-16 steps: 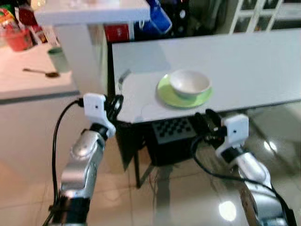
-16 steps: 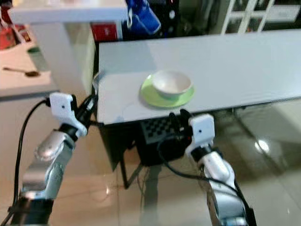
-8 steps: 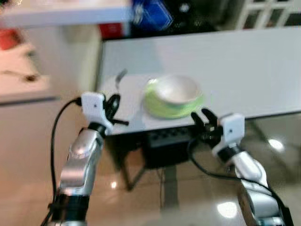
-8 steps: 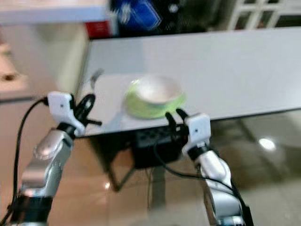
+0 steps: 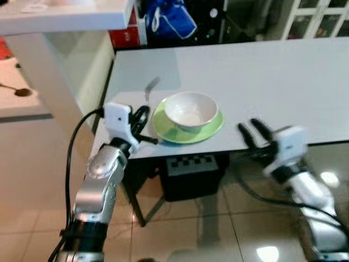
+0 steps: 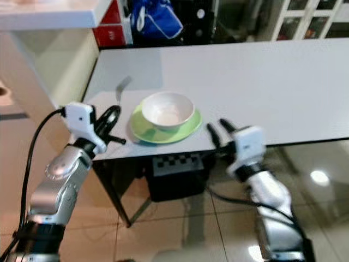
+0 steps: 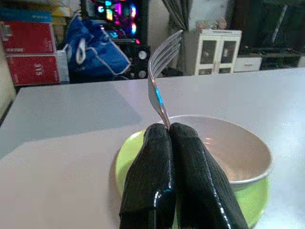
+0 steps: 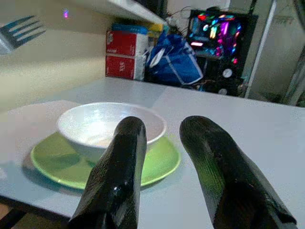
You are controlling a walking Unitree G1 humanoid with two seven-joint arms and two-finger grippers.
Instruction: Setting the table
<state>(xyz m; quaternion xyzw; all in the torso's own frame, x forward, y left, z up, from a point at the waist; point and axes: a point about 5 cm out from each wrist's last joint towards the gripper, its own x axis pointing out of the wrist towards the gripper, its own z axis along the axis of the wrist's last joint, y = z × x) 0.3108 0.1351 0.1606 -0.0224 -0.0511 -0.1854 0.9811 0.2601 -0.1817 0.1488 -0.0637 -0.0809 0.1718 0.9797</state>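
— So, where does the fork (image 7: pixel 163 67) sit against the green plate (image 5: pixel 188 126)?
— Just off the plate's left side. The left gripper (image 5: pixel 143 121) is pinched tight on its handle, and the tines stand up over the white table (image 5: pixel 283 82), tilted slightly away from the robot.
— And what's on that plate?
— A white bowl (image 5: pixel 191 110) rests upright in the middle of it. The plate itself lies near the table's front edge, close to the left corner.
— What about the other arm?
— The right gripper (image 5: pixel 252 132) hovers at the table's front edge, to the right of the plate and clear of it. Its two black fingers (image 8: pixel 119 176) stand apart with a narrow gap and nothing between them, pointing toward the bowl.
— Anything beyond the plate?
— Behind the table's far edge, a blue bag (image 5: pixel 169 21) slumps beside some red boxes (image 7: pixel 28 52). Farther left of the plate, a spoon (image 5: pixel 16 91) lies on a pale counter (image 5: pixel 22 103).
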